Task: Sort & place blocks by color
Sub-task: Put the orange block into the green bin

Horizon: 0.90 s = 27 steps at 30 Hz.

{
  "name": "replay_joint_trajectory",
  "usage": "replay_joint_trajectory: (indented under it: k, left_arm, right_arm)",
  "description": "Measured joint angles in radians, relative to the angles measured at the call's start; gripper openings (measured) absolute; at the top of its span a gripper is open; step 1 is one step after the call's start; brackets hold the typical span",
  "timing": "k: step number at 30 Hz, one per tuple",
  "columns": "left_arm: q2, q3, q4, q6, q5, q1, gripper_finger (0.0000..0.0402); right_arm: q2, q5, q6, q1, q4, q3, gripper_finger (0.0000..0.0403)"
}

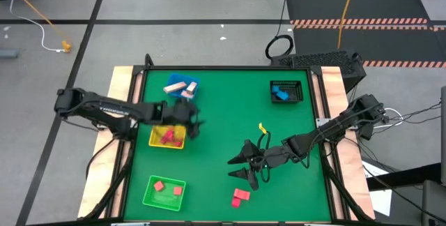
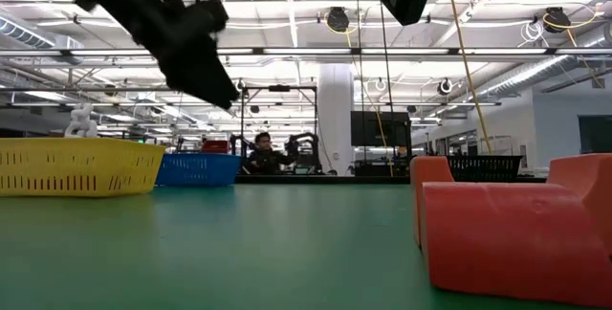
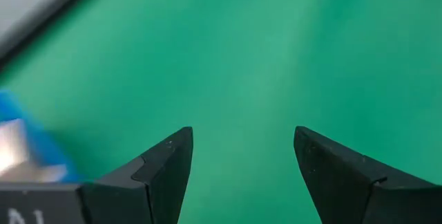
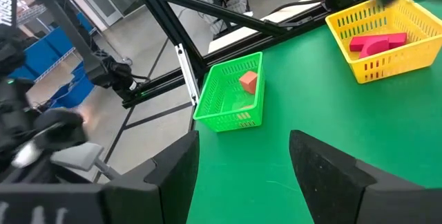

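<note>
The right gripper (image 1: 240, 167), fingers apart and empty, hovers in the lower middle of the high view, high above and a little beyond two red blocks (image 1: 240, 197) that lie loose on the desk (image 1: 223, 114). I judge it could push them aside if it descends off-centre. The left gripper (image 1: 195, 123), also apart, hangs beside the yellow tray (image 1: 155, 141) holding red blocks. White lettering shows at the top left of the right wrist view.
</note>
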Motion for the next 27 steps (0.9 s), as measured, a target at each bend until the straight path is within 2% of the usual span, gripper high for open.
replay_joint_trajectory:
  k: [8, 14, 19, 27]
  left_arm:
    - [0.0, 0.0, 0.008, -0.139, -0.006, -0.348, 0.0255]
    - [0.021, 0.0, 0.076, -0.204, -0.117, -0.542, 0.0255]
    - [0.101, 0.0, 0.263, -0.191, -0.161, -0.631, 0.0255]
    - [0.355, 0.001, 0.583, -0.097, -0.161, -0.667, 0.0255]
  right_arm:
    - [0.0, 0.0, 0.0, 0.0, 0.0, 0.0, 0.0215]
    - [0.0, 0.0, 0.0, 0.0, 0.0, 0.0, 0.0215]
    - [0.0, 0.0, 0.0, 0.0, 0.0, 0.0, 0.0215]
    - [0.0, 0.0, 0.0, 0.0, 0.0, 0.0, 0.0215]
